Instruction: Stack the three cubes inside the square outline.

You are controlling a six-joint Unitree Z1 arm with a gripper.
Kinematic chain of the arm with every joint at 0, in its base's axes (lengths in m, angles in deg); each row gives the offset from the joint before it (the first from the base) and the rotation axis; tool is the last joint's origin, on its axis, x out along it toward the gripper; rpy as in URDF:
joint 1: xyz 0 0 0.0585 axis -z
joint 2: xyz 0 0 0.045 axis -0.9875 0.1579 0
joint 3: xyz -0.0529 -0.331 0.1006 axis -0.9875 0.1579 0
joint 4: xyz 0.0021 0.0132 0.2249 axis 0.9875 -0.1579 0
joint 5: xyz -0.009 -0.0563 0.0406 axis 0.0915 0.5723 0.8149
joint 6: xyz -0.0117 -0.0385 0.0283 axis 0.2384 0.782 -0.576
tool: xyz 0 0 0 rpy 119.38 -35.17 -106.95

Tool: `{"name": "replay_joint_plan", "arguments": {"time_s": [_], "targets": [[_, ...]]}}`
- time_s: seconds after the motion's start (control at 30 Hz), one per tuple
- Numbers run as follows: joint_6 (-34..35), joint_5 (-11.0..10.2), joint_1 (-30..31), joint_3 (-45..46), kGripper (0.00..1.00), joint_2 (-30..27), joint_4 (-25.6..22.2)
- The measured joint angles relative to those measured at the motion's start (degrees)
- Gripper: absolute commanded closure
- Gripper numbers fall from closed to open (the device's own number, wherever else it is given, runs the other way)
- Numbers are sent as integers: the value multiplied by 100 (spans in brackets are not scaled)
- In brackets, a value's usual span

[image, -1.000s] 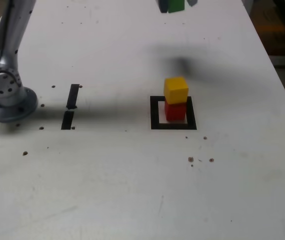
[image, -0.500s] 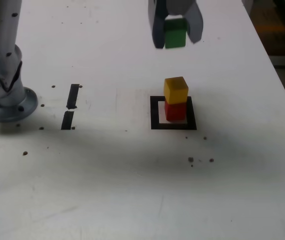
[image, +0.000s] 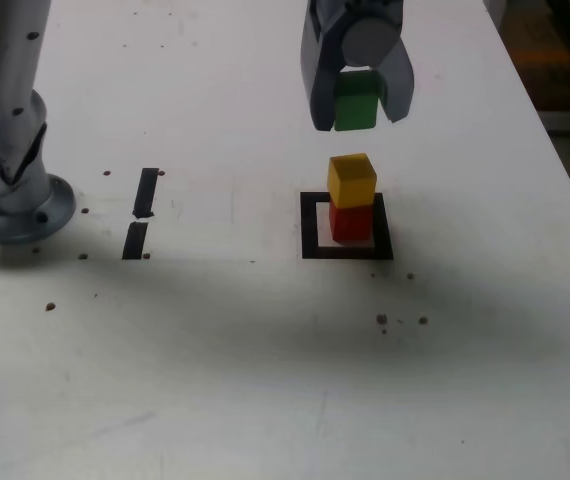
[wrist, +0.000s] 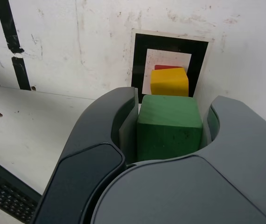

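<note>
The grey robot hand [image: 356, 108] grips a small green block [image: 355, 103] above the yellow block [image: 352, 180] (stacked on red [image: 350, 222]) inside the black tape square [image: 311, 225].

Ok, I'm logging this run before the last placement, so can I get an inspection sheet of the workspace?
Surface: white table, scuffed, dark specks.
Job's things: yellow cube on red cube inside the square; green cube held above them.
Clutter: two tape strips; a keyboard at the wrist view's edge.
Tool: shut on green cube.
Cables: nothing seen.
Surroundings: arm base at the exterior view's left.
</note>
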Motion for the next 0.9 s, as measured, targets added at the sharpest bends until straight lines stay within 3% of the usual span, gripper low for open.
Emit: {"name": "replay_joint_plan", "arguments": {"time_s": [0.33,0.67,0.9], "targets": [[84,-62,99,250,79,236,151],[162,44,118,411,79,309,353],[185,71,118,621,69,349,620]]}}
